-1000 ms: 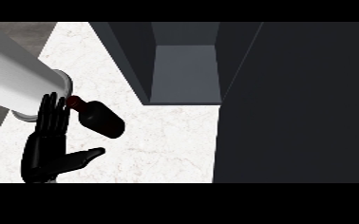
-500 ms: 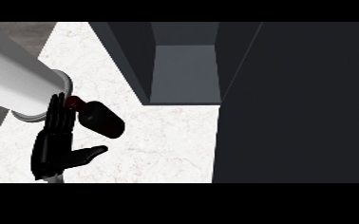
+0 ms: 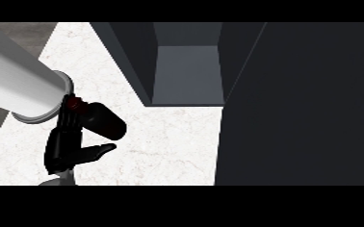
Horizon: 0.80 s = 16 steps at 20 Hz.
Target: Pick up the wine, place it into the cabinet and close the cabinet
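The wine bottle point(image 3: 105, 121), dark with a red neck point(image 3: 71, 103), is tilted on the white counter point(image 3: 171, 144) at the left. My left hand point(image 3: 65, 146) rises from the lower edge just left of it. The fingers are straight along the bottle's left side and the thumb point(image 3: 98, 150) sticks out below its body. I cannot tell whether they touch. The cabinet point(image 3: 188, 72) stands open at the top centre, its grey inside bare. Its dark door point(image 3: 292, 106) fills the right side. My right hand does not show.
A broad pale cylinder point(image 3: 25, 84), a fixed object standing on the counter, covers the upper left and leaves the bottle's neck in view. Bare counter lies between the bottle and the cabinet's front edge point(image 3: 185, 105).
My left hand has slid right and up, closing the gap to the bottle. The pale cylinder has stayed in place. The bottle and cabinet have stayed put.
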{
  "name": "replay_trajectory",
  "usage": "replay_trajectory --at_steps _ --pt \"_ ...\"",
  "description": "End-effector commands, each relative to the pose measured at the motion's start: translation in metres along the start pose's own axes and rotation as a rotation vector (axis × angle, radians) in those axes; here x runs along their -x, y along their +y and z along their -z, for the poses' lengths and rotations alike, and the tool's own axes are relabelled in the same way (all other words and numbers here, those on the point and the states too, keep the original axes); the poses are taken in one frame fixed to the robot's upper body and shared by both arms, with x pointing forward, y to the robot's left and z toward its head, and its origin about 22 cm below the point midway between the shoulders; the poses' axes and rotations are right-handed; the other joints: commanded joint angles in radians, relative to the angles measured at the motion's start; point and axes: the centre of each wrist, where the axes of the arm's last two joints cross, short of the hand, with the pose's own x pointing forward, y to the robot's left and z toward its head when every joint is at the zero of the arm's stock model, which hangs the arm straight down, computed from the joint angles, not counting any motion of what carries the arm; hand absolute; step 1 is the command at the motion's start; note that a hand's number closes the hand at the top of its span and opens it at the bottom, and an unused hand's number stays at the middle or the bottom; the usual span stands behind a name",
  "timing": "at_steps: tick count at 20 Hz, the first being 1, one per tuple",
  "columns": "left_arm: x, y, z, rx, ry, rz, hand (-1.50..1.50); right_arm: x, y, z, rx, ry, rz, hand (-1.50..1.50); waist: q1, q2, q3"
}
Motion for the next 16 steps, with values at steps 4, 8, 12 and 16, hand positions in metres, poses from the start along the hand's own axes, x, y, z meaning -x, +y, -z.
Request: replay_trajectory --at_steps 4,8,12,16 --pt "0.017 -0.009 0.006 -0.009 0.019 0.001 -1.50 -0.032 0.006 -0.032 -0.030 -0.056 0.013 -1.50 0.000 -0.001 0.000" --pt "0.017 0.001 0.005 -0.006 0.025 -0.011 -1.50 -0.024 -0.006 -0.037 -0.007 -0.072 -0.007 -1.50 0.000 0.000 0.000" --pt "0.040 -0.006 -0.004 0.015 0.025 -0.041 -1.50 -0.011 0.006 -0.024 -0.021 -0.054 0.016 -1.50 0.003 0.000 0.000" --pt "0.047 -0.009 0.006 0.017 0.026 -0.062 -1.50 -0.017 0.003 -0.026 -0.012 -0.061 0.022 -1.50 0.001 0.001 0.000"
